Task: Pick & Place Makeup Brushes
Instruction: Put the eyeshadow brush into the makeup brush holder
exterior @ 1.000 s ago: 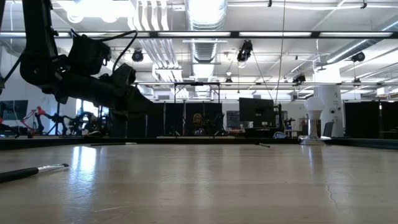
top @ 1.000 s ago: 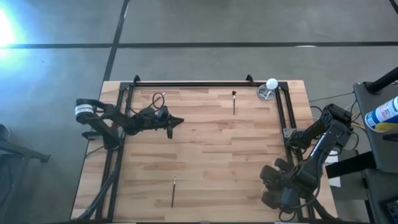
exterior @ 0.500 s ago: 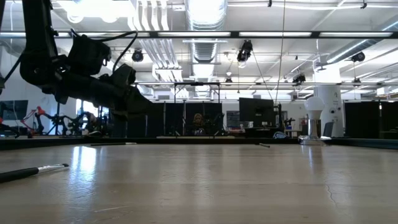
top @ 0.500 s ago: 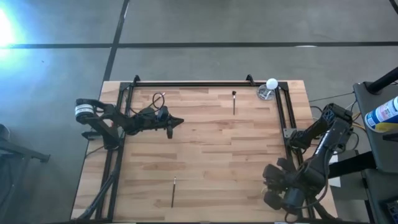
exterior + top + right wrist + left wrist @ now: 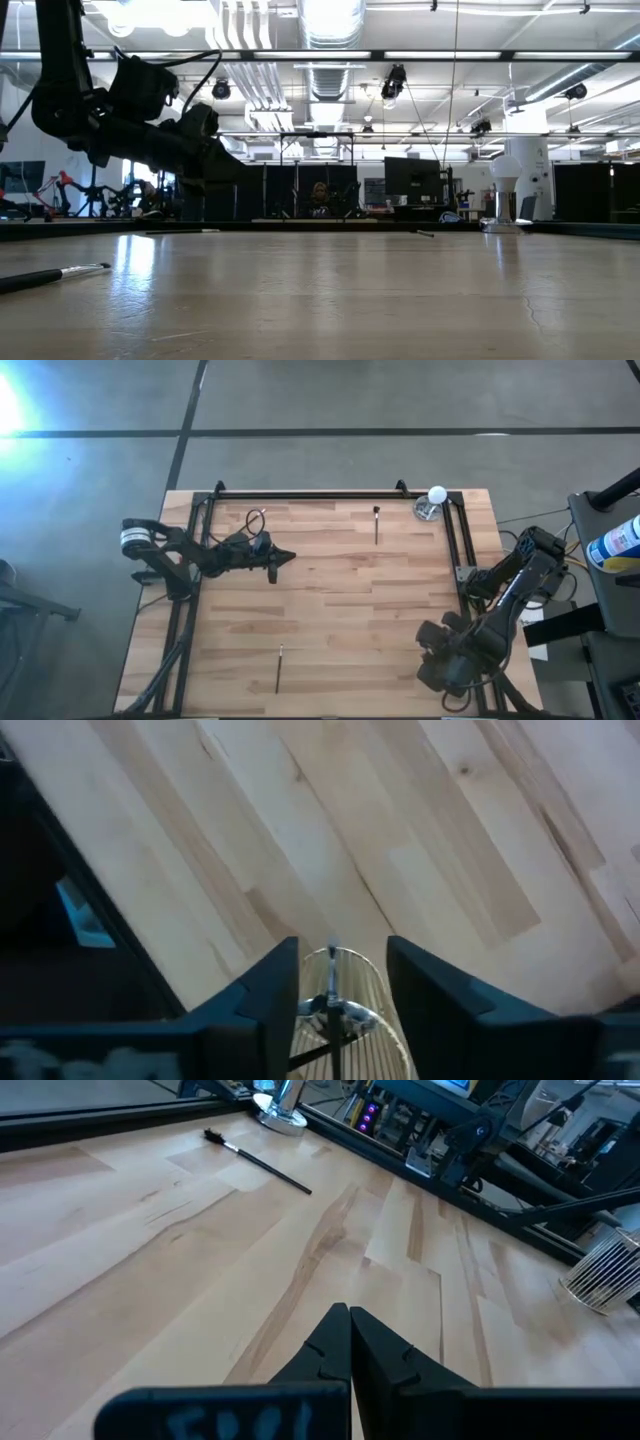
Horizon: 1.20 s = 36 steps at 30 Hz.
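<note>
Pale wooden planks form the table [image 5: 330, 590], framed by dark rails, with a concrete floor around it in the high view and a large workshop seen beyond it in the low view. At the near right corner the right gripper [image 5: 340, 982] is seen with its jaws parted, directly over a wire cup [image 5: 340, 1015]; a thin stick, apparently a brush just let go, is seen standing in the cup between the fingers, and nothing is gripped. The left gripper [image 5: 349, 1342] is held above the left half of the table, its fingers pressed together and empty, pointing across the planks. Farther out, three brushes are left lying flat: one brush [image 5: 376, 523] near the far edge, also seen as a dark stick with a bristle tip in the left wrist view [image 5: 257, 1163], a second brush [image 5: 279, 668] near the front edge, which shows in the low view [image 5: 52, 275], and a third by the cable loop beside the left arm. A small holder with a white ball [image 5: 431, 502] stands at the far right corner. By the look of it, one drop into the cup is just being finished, and at least three brushes on the table are yet to be collected; how many are already in the cup cannot be told.
</note>
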Each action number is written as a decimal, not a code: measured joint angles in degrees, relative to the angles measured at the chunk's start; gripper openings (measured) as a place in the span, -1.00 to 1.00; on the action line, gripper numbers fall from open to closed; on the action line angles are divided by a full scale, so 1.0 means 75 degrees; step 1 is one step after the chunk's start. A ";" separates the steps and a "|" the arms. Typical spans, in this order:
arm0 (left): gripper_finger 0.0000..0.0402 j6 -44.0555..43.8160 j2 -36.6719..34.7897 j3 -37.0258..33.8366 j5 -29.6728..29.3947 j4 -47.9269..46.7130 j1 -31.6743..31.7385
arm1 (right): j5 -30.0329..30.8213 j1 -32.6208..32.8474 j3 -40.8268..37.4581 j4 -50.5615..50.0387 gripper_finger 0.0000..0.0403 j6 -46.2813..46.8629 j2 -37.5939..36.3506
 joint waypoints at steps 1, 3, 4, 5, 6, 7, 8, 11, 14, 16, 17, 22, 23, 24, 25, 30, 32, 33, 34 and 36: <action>-1.00 0.0000 0.0000 0.0000 0.0000 0.0000 0.0000 | -0.0053 -0.0002 -0.0081 0.0058 -0.22 0.0008 0.0001; -1.00 0.0000 0.0000 0.0000 0.0000 0.0000 0.0000 | -0.0249 -0.0033 -0.0277 0.0338 -0.19 -0.0022 0.0003; -1.00 0.0000 0.0000 0.0000 0.0000 0.0002 0.0000 | -0.0319 -0.0052 -0.0371 0.0506 -0.18 -0.0082 0.0003; -1.00 0.0000 0.0000 0.0000 0.0000 0.0003 0.0000 | -0.0335 -0.0068 -0.0460 0.0680 -0.19 -0.0135 0.0003; -1.00 0.0000 0.0000 0.0000 -0.0003 0.0003 0.0000 | -0.0333 -0.0080 -0.0532 0.0823 -0.20 -0.0205 0.0003; -1.00 0.0000 0.0000 0.0000 -0.0003 0.0003 0.0000 | -0.0334 -0.0115 -0.0600 0.0932 -0.21 -0.0292 0.0003; -1.00 0.0000 0.0000 0.0000 -0.0003 0.0003 0.0000 | -0.0333 -0.0138 -0.0665 0.0955 -0.24 -0.0325 0.0003; -1.00 0.0000 0.0000 0.0000 -0.0006 0.0006 0.0000 | -0.0304 -0.0161 -0.0824 0.0961 -0.34 -0.0331 0.0003; -1.00 -0.0007 0.0000 0.0000 -0.0006 -0.0004 0.0000 | -0.0315 -0.0156 -0.0951 0.0956 -0.51 -0.0354 0.0003; -1.00 -0.0012 0.0000 0.0000 -0.0006 -0.0026 0.0000 | -0.0336 -0.0147 -0.0976 0.0962 -0.65 -0.0393 0.0003; -1.00 -0.0015 0.0000 0.0000 -0.0006 -0.0062 0.0000 | -0.0336 -0.0147 -0.0975 0.0976 -0.73 -0.0454 0.0003; -1.00 -0.0058 0.0003 0.0000 -0.0009 -0.0102 0.0000 | -0.0010 -0.0147 -0.0721 0.0949 -0.93 -0.0829 -0.0006; -1.00 -0.0070 0.0003 0.0000 -0.0012 -0.0105 0.0000 | 0.0113 -0.0144 -0.0656 0.0929 -0.93 -0.0859 -0.0020; -1.00 -0.0073 0.0003 0.0000 -0.0010 -0.0101 0.0000 | 0.0270 -0.0147 -0.0564 0.0923 -0.93 -0.0889 -0.0027; -1.00 -0.0074 0.0003 0.0000 -0.0012 -0.0100 0.0000 | 0.0439 -0.0147 -0.0463 0.0923 -0.94 -0.0911 -0.0038; -1.00 -0.0085 0.0003 0.0000 -0.0015 -0.0106 0.0000 | 0.1038 -0.0095 -0.0087 0.0848 -0.94 -0.0962 -0.0082; -1.00 -0.0083 0.0003 0.0000 -0.0015 -0.0111 0.0000 | 0.1170 -0.0036 -0.0019 0.0791 -0.94 -0.0945 -0.0082; -1.00 -0.0085 0.0003 0.0000 -0.0015 -0.0114 0.0000 | 0.1211 -0.0004 -0.0005 0.0798 -0.94 -0.0914 -0.0082; -1.00 -0.0085 0.0000 0.0000 -0.0015 -0.0117 0.0000 | 0.1279 0.0043 -0.0005 0.0797 -0.94 -0.0878 -0.0082; -1.00 -0.0085 0.0003 0.0000 -0.0015 -0.0128 0.0000 | 0.1520 0.0181 -0.0037 0.0814 -0.94 -0.0692 -0.0082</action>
